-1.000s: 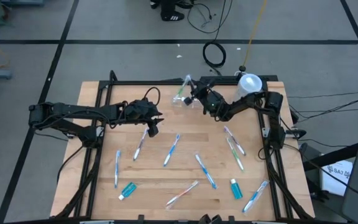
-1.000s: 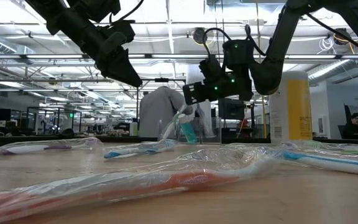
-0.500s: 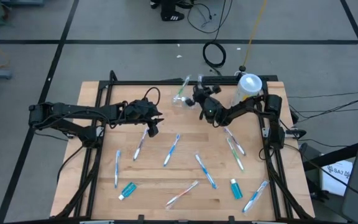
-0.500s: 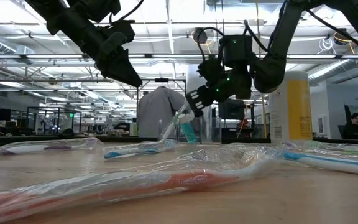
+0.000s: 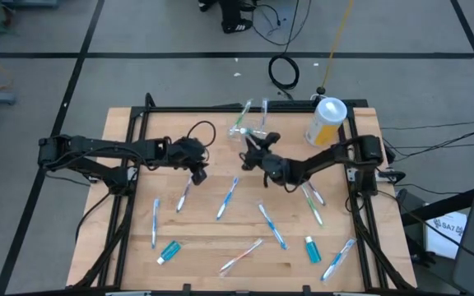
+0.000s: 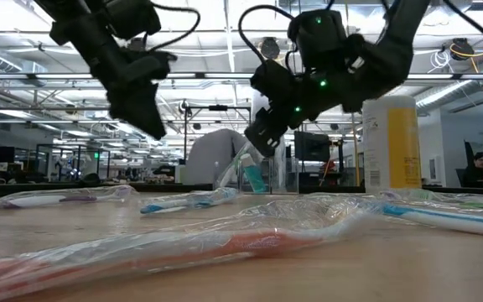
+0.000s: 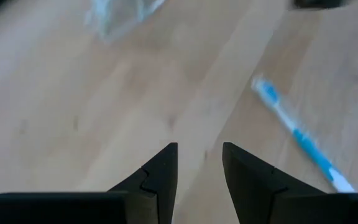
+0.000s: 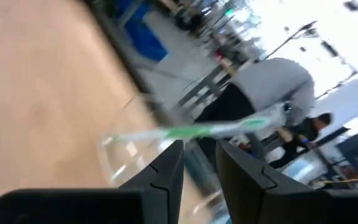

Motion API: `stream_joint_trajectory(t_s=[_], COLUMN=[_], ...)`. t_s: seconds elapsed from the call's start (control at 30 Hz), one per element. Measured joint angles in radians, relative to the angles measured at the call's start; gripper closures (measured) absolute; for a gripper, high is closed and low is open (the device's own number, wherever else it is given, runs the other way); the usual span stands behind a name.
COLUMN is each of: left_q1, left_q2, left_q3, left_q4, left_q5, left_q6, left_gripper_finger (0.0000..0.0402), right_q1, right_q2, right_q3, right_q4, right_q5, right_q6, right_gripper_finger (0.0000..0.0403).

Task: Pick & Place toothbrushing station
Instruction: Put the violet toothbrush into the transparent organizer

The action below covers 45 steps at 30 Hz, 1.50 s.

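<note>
Clear holder upper centre of tabletop, brushes inside. Right tool just below, narrow, empty; left tool narrow, empty. Risk: tipping holder on a clumsy approach.

Wrapped toothbrushes lie scattered over the near half of the wooden table, leaving bare lanes at the far left and along the near left edge. At the far edge the clear toothbrushing station stands with brushes leaning out, and the yellow canister blocks the far right corner. The right gripper and left gripper hang over mid-table, apart, with open board between them.
</note>
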Motion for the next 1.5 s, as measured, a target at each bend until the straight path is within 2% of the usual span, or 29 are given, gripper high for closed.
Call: stream_joint_trajectory(t_s=[0.1,0.2,0.3,0.4,0.6,0.83,1.07,1.27,1.37,1.5], left_q1=[-0.019,-0.044,-0.074,-0.106,-0.165,-0.179,-0.134,-0.096,-0.092,-0.094], left_q2=[0.000,0.001,0.001,0.009,0.071,0.186,0.287,0.326,0.327,0.328], left_q3=[0.000,0.000,0.000,0.000,0.000,0.000,0.000,0.004,0.004,0.003], left_q4=[-0.106,-0.232,-0.326,-0.341,-0.329,-0.287,-0.260,-0.252,-0.249,-0.235], left_q5=[-0.012,-0.059,-0.117,-0.145,-0.143,-0.103,-0.073,-0.064,-0.056,-0.053], left_q6=[-0.143,-0.294,-0.440,-0.508,-0.502,-0.481,-0.485,-0.459,-0.436,-0.430], left_gripper_finger=[0.0268,0.0268,0.0268,0.0268,0.0268,0.0268,0.0268,0.0269,0.0283,0.0331], right_q1=[0.027,0.038,0.040,0.039,0.038,0.038,0.037,0.037,0.037,0.037], right_q2=[-0.052,-0.104,-0.128,-0.138,-0.137,-0.138,-0.138,-0.138,-0.138,-0.138], right_q3=[0.000,-0.009,-0.029,-0.051,-0.081,-0.090,-0.090,-0.090,-0.090,-0.090], right_q4=[-0.212,-0.389,-0.428,-0.413,-0.365,-0.346,-0.336,-0.334,-0.334,-0.334], right_q5=[-0.013,-0.110,-0.243,-0.294,-0.314,-0.315,-0.315,-0.315,-0.315,-0.315], right_q6=[0.154,0.327,0.431,0.461,0.463,0.464,0.464,0.464,0.464,0.464], right_gripper_finger=[0.0323,0.0328,0.0331,0.0334,0.0340,0.0342,0.0342,0.0342,0.0342,0.0342])
